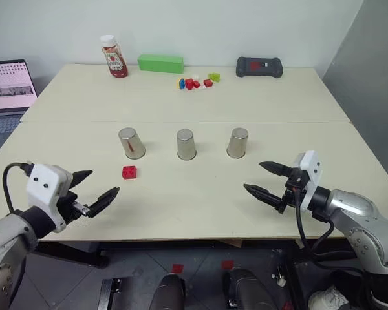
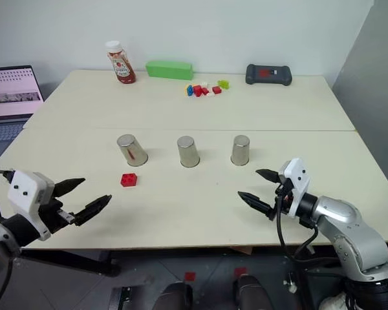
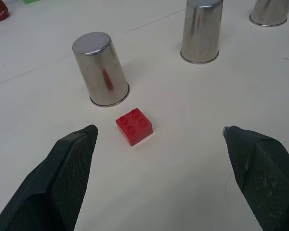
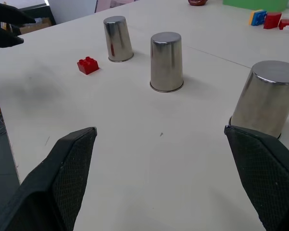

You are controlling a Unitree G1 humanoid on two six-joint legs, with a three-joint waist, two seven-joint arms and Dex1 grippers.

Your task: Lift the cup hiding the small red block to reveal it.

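Three alike steel cups stand upside down in a row mid-table: a left cup [image 1: 131, 143], a middle cup [image 1: 186, 144] and a right cup [image 1: 237, 143]. The small red block [image 1: 129, 172] lies uncovered on the table, just in front of the left cup and apart from it. My left gripper [image 1: 103, 182] hovers open near the table's front left, a short way in front of the block, with nothing between its fingers. Open and empty too, my right gripper [image 1: 253, 176] hangs at the front right, in front of the right cup.
Along the far edge stand a red ketchup bottle [image 1: 114, 57], a green box [image 1: 160, 63], a cluster of coloured bricks [image 1: 197, 81] and a black device [image 1: 259, 66]. A laptop [image 1: 10, 87] sits off the table's left side.
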